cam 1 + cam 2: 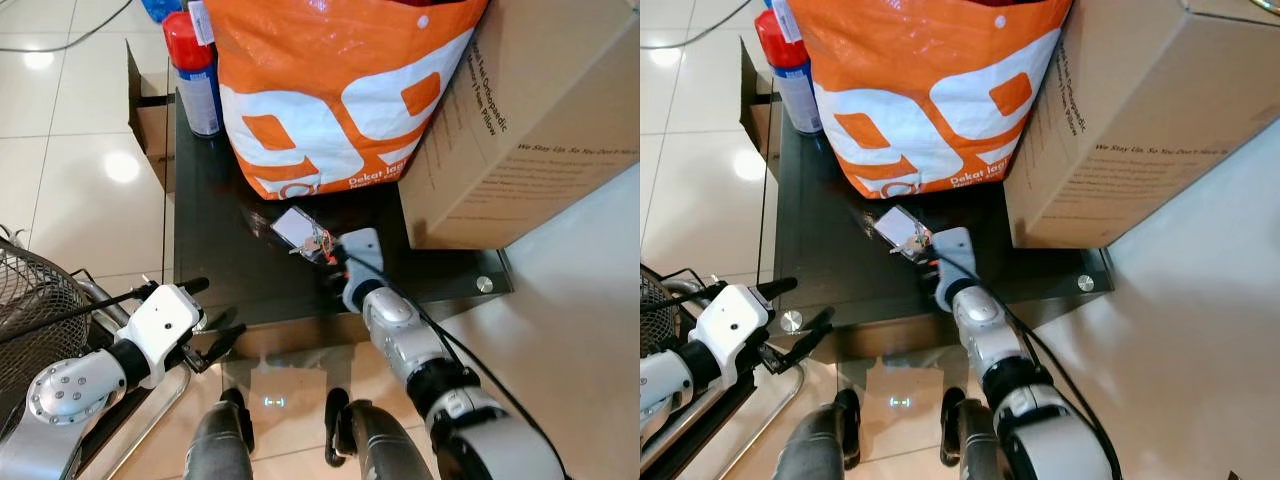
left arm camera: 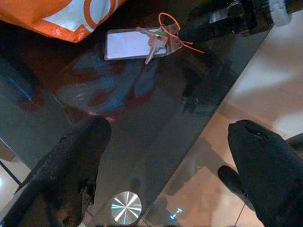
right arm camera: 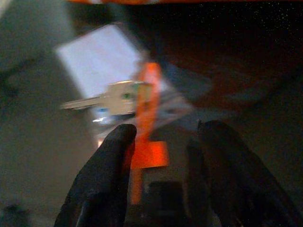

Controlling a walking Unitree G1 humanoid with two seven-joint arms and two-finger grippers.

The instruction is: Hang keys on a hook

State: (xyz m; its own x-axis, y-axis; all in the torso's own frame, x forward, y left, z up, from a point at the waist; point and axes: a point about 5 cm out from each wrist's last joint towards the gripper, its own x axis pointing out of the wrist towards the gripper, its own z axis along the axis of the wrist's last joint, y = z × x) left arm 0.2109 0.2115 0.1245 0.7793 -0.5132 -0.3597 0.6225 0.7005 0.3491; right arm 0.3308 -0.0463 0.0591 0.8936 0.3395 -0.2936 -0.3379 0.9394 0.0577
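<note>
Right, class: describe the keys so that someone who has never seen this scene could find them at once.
Start at the dark glass table with the big orange bag. Just in front of the bag lie the keys, at the tip of the right tool. They alone carry a pale rectangular tag and a thin orange loop.

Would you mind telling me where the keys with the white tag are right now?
The silver keys with a white tag lie on the dark glass table, just before the orange bag, at the right gripper's fingertips.
</note>
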